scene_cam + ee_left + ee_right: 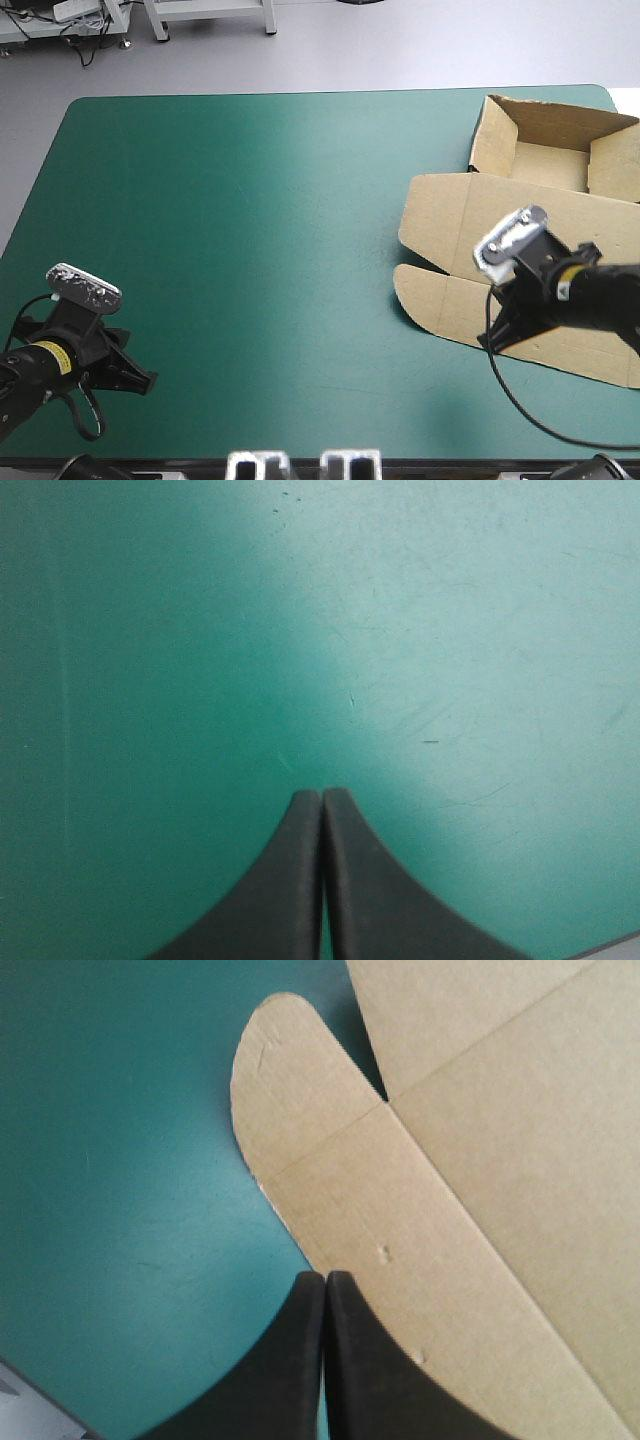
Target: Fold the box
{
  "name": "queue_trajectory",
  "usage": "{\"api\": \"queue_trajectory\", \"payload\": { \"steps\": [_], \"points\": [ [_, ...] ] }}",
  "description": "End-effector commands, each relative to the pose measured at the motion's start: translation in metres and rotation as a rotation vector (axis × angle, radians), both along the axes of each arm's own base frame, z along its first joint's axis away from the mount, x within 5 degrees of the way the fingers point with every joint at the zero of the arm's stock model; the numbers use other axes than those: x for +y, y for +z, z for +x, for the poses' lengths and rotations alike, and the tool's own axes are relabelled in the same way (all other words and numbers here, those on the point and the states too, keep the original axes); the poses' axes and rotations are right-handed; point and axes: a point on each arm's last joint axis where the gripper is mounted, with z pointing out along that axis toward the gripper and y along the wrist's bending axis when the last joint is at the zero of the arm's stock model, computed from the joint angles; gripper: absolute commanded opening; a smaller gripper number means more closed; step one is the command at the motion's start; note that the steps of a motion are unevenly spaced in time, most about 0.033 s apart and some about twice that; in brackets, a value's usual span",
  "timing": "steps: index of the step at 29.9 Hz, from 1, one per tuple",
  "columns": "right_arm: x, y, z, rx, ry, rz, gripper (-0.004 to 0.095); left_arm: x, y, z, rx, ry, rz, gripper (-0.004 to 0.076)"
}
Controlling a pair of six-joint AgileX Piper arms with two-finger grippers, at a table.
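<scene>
The brown box (520,210) lies at the table's right side: an open tray with raised walls (545,140) at the far right and its lid flat toward the front. My right gripper (492,343) is shut and hovers over the lid's front flap. In the right wrist view its black fingertips (325,1278) meet at the flap's edge, and the rounded flap corner (290,1080) lies ahead. My left gripper (135,380) is shut at the front left, far from the box. In the left wrist view its fingertips (322,796) close over bare teal-green cover.
The teal-green cover (250,230) spreads bare across the left and middle. The box's right part runs past the table's right edge of the picture. The table's front edge (300,455) is close behind both grippers.
</scene>
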Motion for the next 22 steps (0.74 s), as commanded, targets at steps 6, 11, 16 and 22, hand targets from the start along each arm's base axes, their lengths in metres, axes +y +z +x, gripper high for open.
{"api": "queue_trajectory", "payload": {
  "steps": [6, 11, 16, 22],
  "points": [
    [-0.016, -0.027, -0.037, -0.023, -0.045, 0.041, -0.0019, -0.01, 0.0, 0.003, -0.014, -0.047, -0.088, -0.0011],
    [-0.018, -0.041, -0.042, -0.005, -0.053, 0.038, -0.0019, -0.011, -0.011, 0.002, 0.026, -0.05, -0.088, -0.0011],
    [-0.018, -0.044, -0.041, 0.007, -0.066, 0.043, -0.0019, -0.012, -0.023, 0.001, 0.085, -0.05, -0.082, -0.0011],
    [-0.018, -0.045, -0.042, 0.018, -0.068, 0.038, -0.0019, -0.013, -0.029, 0.0, 0.107, -0.048, -0.084, -0.0011]
  ]
}}
